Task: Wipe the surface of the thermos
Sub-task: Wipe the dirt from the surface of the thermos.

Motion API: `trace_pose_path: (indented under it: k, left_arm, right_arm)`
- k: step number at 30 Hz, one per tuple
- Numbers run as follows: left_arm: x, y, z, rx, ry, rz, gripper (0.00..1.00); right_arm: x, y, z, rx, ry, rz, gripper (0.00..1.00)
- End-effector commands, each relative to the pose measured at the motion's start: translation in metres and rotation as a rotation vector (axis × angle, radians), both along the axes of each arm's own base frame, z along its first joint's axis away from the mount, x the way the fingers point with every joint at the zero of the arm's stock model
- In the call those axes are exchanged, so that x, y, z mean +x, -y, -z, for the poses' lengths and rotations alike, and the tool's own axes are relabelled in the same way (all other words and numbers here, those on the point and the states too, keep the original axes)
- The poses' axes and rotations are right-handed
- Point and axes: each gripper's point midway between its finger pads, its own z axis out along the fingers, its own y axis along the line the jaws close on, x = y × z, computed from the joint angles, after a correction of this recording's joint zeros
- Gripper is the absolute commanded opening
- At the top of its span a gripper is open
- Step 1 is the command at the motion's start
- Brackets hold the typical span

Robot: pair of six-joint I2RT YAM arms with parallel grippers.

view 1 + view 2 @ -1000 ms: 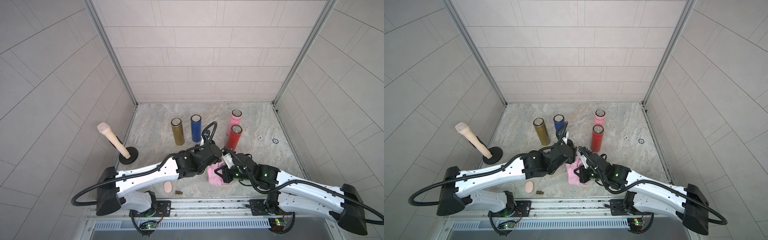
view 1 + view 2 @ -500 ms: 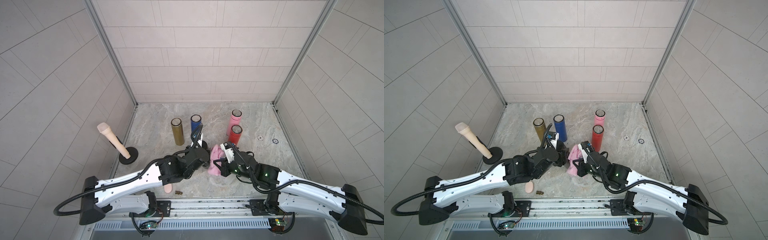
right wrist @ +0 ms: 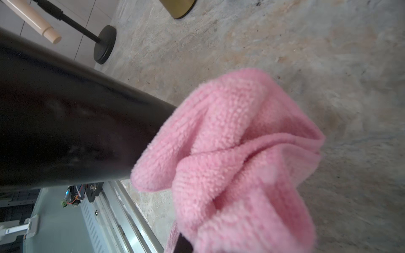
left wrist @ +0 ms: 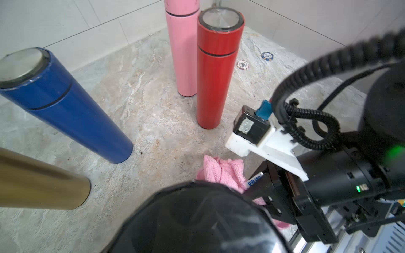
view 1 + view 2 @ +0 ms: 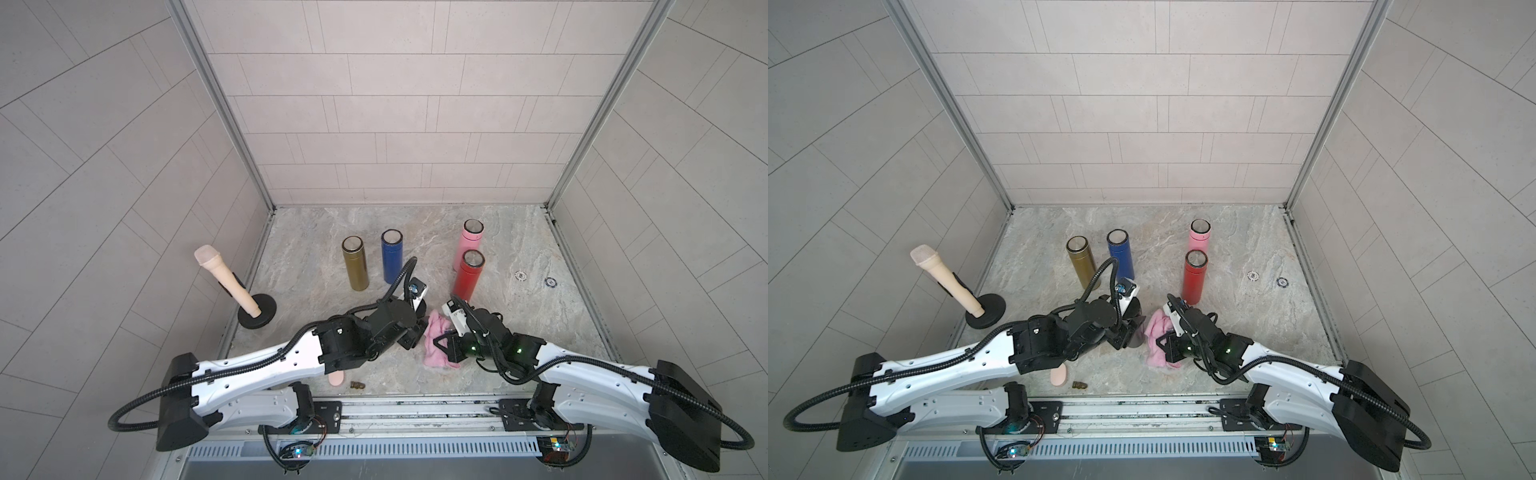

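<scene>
The right gripper (image 5: 441,345), clamped on the cloth (image 3: 230,142), was pressed to the thermos (image 3: 76,131) clasped by the left gripper (image 5: 412,337). A lengthwise wiping stroke was judged due next.

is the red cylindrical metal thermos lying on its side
No, the red cylindrical metal thermos stands upright on the marble surface beside the pink thermos.

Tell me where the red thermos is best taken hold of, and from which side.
Grip the red thermos around its body, below the lid seam, coming level from the robot's side. It stands upright, a slim round cylinder, so the jaws can close across it; the pink thermos stands close behind, likely blocking the far side.
</scene>
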Motion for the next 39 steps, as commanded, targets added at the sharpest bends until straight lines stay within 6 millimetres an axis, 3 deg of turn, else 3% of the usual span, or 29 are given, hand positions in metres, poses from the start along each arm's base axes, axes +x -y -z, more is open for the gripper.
trace_pose_path:
  k: [1, 7, 12, 15, 17, 19, 20, 23, 26, 29, 34, 39]
  left_arm:
    - [-0.001, 0.012, -0.018, -0.075, 0.071, 0.094, 0.00]
    - [-0.003, 0.015, -0.008, -0.124, 0.058, 0.142, 0.00]
    - [-0.001, 0.012, 0.004, -0.104, 0.061, 0.136, 0.00]
    - [0.000, 0.012, 0.006, -0.106, 0.066, 0.131, 0.00]
    - [0.003, 0.011, 0.007, -0.105, 0.074, 0.119, 0.00]
    - [0.003, 0.014, 0.008, -0.113, 0.074, 0.125, 0.00]
    - [0.003, 0.015, 0.008, -0.112, 0.075, 0.131, 0.00]
    - [-0.002, 0.021, 0.009, -0.116, 0.059, 0.180, 0.00]
    - [-0.009, 0.022, 0.005, -0.120, 0.058, 0.226, 0.00]
    - [-0.014, 0.019, 0.004, -0.119, 0.057, 0.257, 0.00]
    - [-0.019, 0.020, 0.009, -0.123, 0.016, 0.325, 0.00]
    - [-0.014, 0.013, 0.017, -0.092, -0.020, 0.319, 0.00]
  right_arm:
    - [-0.006, -0.022, -0.036, 0.101, 0.078, -0.140, 0.00]
    - [-0.014, -0.042, -0.078, 0.202, 0.115, -0.255, 0.00]
    - [-0.016, -0.033, -0.137, 0.268, 0.246, -0.243, 0.00]
    - [-0.016, -0.026, -0.163, 0.275, 0.323, -0.237, 0.00]
    - [-0.015, -0.027, -0.158, 0.262, 0.321, -0.239, 0.00]
    - [-0.011, -0.028, -0.140, 0.219, 0.287, -0.232, 0.00]
    - [-0.010, -0.027, -0.114, 0.175, 0.246, -0.229, 0.00]
    - [-0.007, -0.022, -0.063, 0.059, 0.165, -0.209, 0.00]
    - [-0.006, -0.015, -0.028, -0.027, 0.124, -0.199, 0.00]
    - [-0.003, -0.009, -0.008, -0.074, 0.120, -0.184, 0.00]
    - [-0.001, -0.014, -0.013, -0.079, 0.148, -0.228, 0.00]
    - [-0.001, -0.020, -0.062, -0.031, 0.247, -0.283, 0.00]
